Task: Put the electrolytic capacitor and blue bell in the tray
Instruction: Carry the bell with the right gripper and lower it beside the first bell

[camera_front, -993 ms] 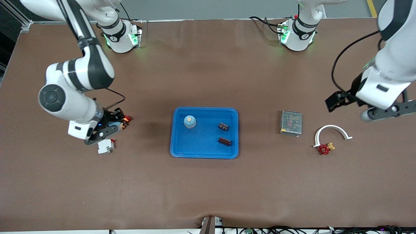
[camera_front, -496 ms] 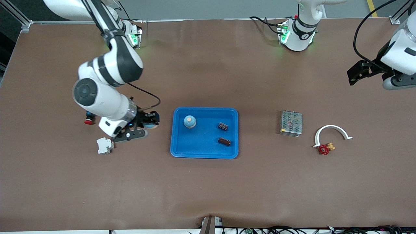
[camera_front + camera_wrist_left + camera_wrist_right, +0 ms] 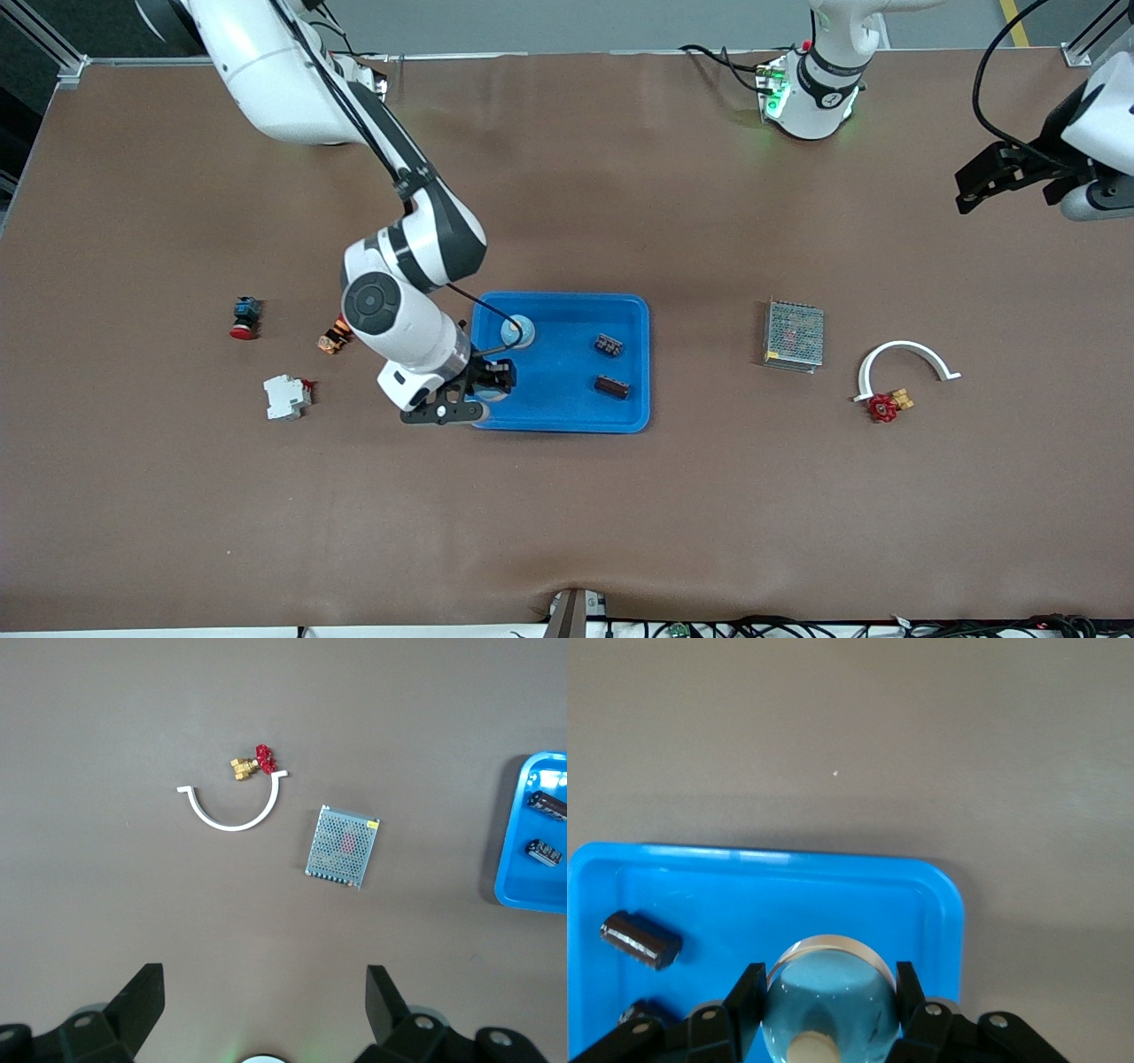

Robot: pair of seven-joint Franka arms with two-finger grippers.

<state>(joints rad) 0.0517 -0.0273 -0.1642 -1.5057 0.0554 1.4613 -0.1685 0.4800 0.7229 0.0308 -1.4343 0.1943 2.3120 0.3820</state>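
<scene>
- Blue bell (image 3: 831, 992) is riding in my right gripper (image 3: 485, 386), over the tray's (image 3: 567, 416) corner toward the right arm's end of the bench, nearer the front camera.
- I am judging it light, rigid and smooth-domed, so it may be slipping if squeezed off-centre; the fingers (image 3: 747, 997) are clamping it on both flanks across its widest part, which looks the sound place to hold it.
- I am seeing another pale blue domed piece (image 3: 517, 331) already standing in the tray, farther from the front camera.
- I am also seeing two dark cylinders, one (image 3: 608, 345) and another (image 3: 612, 386), lying in the tray toward the left arm's end; I am taking these for electrolytic capacitors.
- I am keeping the left gripper (image 3: 259, 1010) waiting high over the bench near the left arm's end, its fingers spread wide and holding nothing, above the grey mesh box (image 3: 342, 846) and white arc (image 3: 232, 806).
</scene>
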